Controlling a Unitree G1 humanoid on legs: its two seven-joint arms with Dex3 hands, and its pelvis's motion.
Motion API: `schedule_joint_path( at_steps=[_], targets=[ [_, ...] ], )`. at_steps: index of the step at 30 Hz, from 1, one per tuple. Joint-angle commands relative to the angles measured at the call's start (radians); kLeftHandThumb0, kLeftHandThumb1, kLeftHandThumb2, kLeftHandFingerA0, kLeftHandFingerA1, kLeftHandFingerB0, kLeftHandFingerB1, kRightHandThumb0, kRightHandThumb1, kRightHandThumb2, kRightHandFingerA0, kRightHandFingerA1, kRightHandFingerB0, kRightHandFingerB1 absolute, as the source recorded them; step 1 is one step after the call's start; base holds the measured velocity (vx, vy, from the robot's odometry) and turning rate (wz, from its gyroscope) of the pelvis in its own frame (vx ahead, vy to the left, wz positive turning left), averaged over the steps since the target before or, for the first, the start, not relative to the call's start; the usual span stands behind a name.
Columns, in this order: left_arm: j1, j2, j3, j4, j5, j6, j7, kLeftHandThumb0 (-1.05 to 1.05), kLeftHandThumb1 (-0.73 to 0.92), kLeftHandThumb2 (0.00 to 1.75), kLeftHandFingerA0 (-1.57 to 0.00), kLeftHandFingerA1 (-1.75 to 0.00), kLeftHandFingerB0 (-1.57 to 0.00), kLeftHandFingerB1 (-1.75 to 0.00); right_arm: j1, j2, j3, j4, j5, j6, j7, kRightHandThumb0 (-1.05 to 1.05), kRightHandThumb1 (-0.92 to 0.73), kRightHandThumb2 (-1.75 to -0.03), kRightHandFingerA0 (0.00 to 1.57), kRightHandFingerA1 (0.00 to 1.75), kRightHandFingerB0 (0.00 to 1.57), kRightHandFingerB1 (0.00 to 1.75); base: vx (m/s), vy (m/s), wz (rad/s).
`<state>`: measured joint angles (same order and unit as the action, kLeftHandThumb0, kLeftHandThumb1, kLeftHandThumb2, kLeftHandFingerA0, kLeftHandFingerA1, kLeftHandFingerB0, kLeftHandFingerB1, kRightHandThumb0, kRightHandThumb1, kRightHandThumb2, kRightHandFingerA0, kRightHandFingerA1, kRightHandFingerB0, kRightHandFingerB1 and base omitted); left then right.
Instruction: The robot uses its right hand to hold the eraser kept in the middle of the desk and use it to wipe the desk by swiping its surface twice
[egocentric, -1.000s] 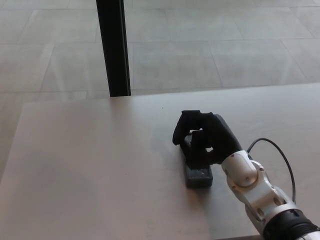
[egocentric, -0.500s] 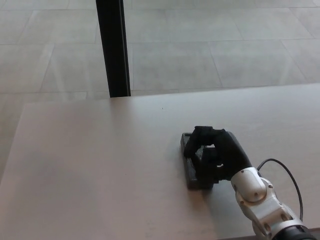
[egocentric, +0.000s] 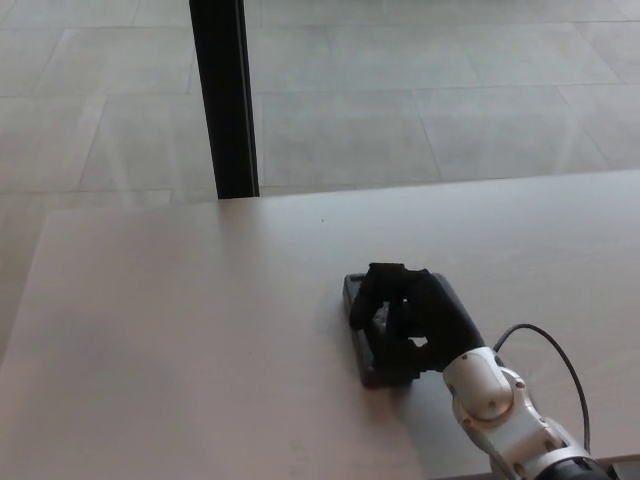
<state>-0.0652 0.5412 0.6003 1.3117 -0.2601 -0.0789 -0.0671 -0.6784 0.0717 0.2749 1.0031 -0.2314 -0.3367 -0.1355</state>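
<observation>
A dark rectangular eraser (egocentric: 357, 300) lies flat on the pale desk (egocentric: 200, 320), right of centre and about midway between the far and front edges. My right hand (egocentric: 408, 318) covers most of it, black fingers curled over its top and sides, so it is shut on the eraser. Only the eraser's far left corner and left edge show past the fingers. The silver forearm with a black cable runs down to the lower right corner. My left hand does not show.
A black vertical post (egocentric: 224, 98) stands just beyond the desk's far edge, left of centre. Grey tiled floor (egocentric: 450, 90) lies behind the desk. The desk's front edge runs close below my right wrist.
My right hand has moved over the eraser, first toward the front edge and slightly right, then slid it to the left. The eraser's far end now shows beyond the fingers.
</observation>
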Motion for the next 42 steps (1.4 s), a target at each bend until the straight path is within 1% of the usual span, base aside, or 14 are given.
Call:
schedule_joint_path(
  at_steps=[1, 2, 9, 13, 14, 19, 20, 22, 24, 25, 31, 33, 35, 42],
  targets=[
    [-0.005, 0.021, 0.008, -0.002, -0.015, -0.010, 0.000, -0.61, 0.83, 0.65, -0.74, -0.62, -0.60, -0.54, 0.039, -0.016, 0.065, 0.038, -0.081, 0.025, 0.024, -0.26, -0.48, -1.28, 0.90, 1.75, 0.78, 1.69, 0.00, 0.000, 0.00],
    [-0.006, 0.021, 0.006, -0.003, -0.013, -0.009, 0.003, -0.61, 0.82, 0.65, -0.74, -0.64, -0.60, -0.55, 0.037, -0.029, 0.094, 0.037, -0.109, 0.038, 0.029, -0.26, -0.53, -1.21, 0.88, 1.75, 0.75, 1.69, 0.00, 0.000, 0.00],
    [-0.016, 0.026, 0.011, -0.002, -0.015, -0.001, -0.007, -0.61, 0.83, 0.64, -0.74, -0.61, -0.59, -0.52, 0.037, -0.141, 0.228, 0.043, -0.217, 0.022, 0.038, -0.31, -0.51, -1.23, 0.87, 1.75, 0.74, 1.69, 0.00, 0.000, 0.00],
    [-0.020, 0.022, 0.028, -0.003, -0.033, 0.004, -0.008, -0.60, 0.83, 0.65, -0.73, -0.59, -0.59, -0.53, 0.050, -0.195, 0.203, 0.048, -0.173, 0.045, 0.056, -0.24, -0.53, -1.18, 0.88, 1.75, 0.75, 1.68, 0.00, 0.000, 0.00],
    [-0.021, 0.019, 0.032, -0.002, -0.037, 0.003, -0.009, -0.60, 0.83, 0.65, -0.72, -0.60, -0.58, -0.53, 0.060, -0.219, 0.189, 0.053, -0.165, 0.047, 0.048, -0.27, -0.56, -1.12, 0.88, 1.75, 0.74, 1.67, 0.00, 0.000, 0.00],
    [-0.028, 0.022, 0.030, -0.003, -0.036, 0.006, -0.009, -0.60, 0.83, 0.65, -0.72, -0.60, -0.59, -0.53, 0.071, -0.264, 0.187, 0.054, -0.178, 0.052, 0.044, -0.31, -0.59, -1.11, 0.92, 1.75, 0.75, 1.68, 0.00, 0.000, 0.00],
    [-0.028, 0.022, 0.030, -0.002, -0.036, 0.003, -0.009, -0.60, 0.84, 0.65, -0.73, -0.60, -0.61, -0.54, 0.089, -0.284, 0.166, 0.064, -0.159, 0.024, 0.039, -0.33, -0.52, -1.17, 0.97, 1.75, 0.74, 1.75, 0.00, 0.000, 0.00],
    [-0.027, 0.022, 0.032, 0.000, -0.040, 0.003, -0.008, -0.61, 0.84, 0.65, -0.73, -0.60, -0.61, -0.54, 0.108, -0.298, 0.129, 0.076, -0.130, 0.006, 0.033, -0.35, -0.43, -1.33, 1.01, 1.75, 0.80, 1.75, 0.00, 0.000, 0.00],
    [-0.022, 0.021, 0.031, 0.000, -0.039, -0.002, -0.013, -0.61, 0.84, 0.65, -0.72, -0.60, -0.60, -0.54, 0.112, -0.301, 0.096, 0.080, -0.111, 0.027, 0.049, -0.33, -0.46, -1.31, 1.00, 1.75, 0.80, 1.75, 0.00, 0.000, 0.00],
    [-0.021, 0.018, 0.039, 0.000, -0.049, -0.001, -0.018, -0.60, 0.84, 0.65, -0.70, -0.60, -0.59, -0.54, 0.118, -0.314, 0.074, 0.084, -0.101, 0.024, 0.044, -0.32, -0.43, -1.36, 1.01, 1.75, 0.80, 1.73, 0.00, 0.000, 0.00],
    [-0.019, 0.019, 0.027, -0.001, -0.038, -0.004, -0.005, -0.62, 0.84, 0.65, -0.75, -0.61, -0.64, -0.55, 0.131, -0.328, -0.023, 0.091, -0.060, 0.041, 0.046, -0.32, -0.45, -1.30, 0.96, 1.75, 0.76, 1.72, 0.00, 0.000, 0.00],
    [-0.021, 0.020, 0.030, 0.000, -0.041, -0.004, -0.001, -0.63, 0.84, 0.65, -0.77, -0.63, -0.67, -0.56, 0.143, -0.349, -0.051, 0.085, -0.053, 0.054, 0.047, -0.29, -0.48, -1.30, 1.04, 1.75, 0.78, 1.70, 0.00, 0.000, 0.00],
    [-0.021, 0.020, 0.029, 0.000, -0.040, -0.005, 0.000, -0.63, 0.84, 0.65, -0.77, -0.63, -0.67, -0.56, 0.147, -0.353, -0.064, 0.082, -0.055, 0.056, 0.050, -0.29, -0.48, -1.30, 1.04, 1.75, 0.78, 1.70, 0.00, 0.000, 0.00],
    [-0.015, 0.022, 0.048, -0.005, -0.061, -0.001, -0.011, -0.63, 0.86, 0.65, -0.72, -0.61, -0.64, -0.55, 0.199, -0.452, -0.178, 0.106, -0.001, 0.022, 0.068, -0.26, -0.49, -1.22, 0.91, 1.75, 0.77, 1.66, 0.00, 0.000, 0.00]
  ],
)
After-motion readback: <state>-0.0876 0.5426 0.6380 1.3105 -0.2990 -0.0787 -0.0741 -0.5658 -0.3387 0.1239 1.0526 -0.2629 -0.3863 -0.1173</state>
